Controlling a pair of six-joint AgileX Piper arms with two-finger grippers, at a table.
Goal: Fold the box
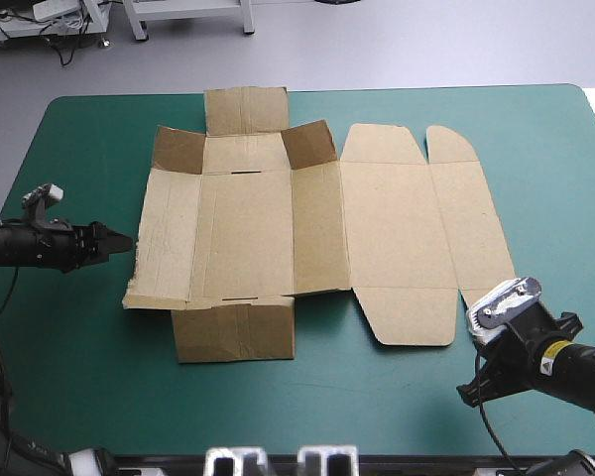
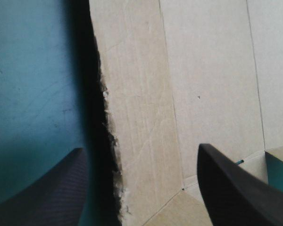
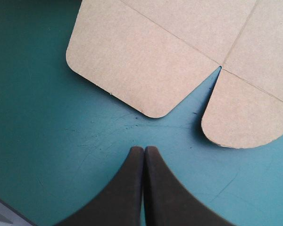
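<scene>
The box (image 1: 317, 228) lies opened out across the middle of the high view, nearly flat; only two corner flaps (image 1: 178, 149) at its upper left stand raised. At centre left the left gripper (image 1: 127, 241) gapes wide astride the box's ragged edge, holding nothing, probably ready to lift that wall. The right gripper (image 3: 144, 148), lower right, is pinched closed and empty, waiting clear of the board.

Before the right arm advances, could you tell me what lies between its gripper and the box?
Only bare teal-green cover separates the shut right gripper from the box, per the right wrist view.
</scene>
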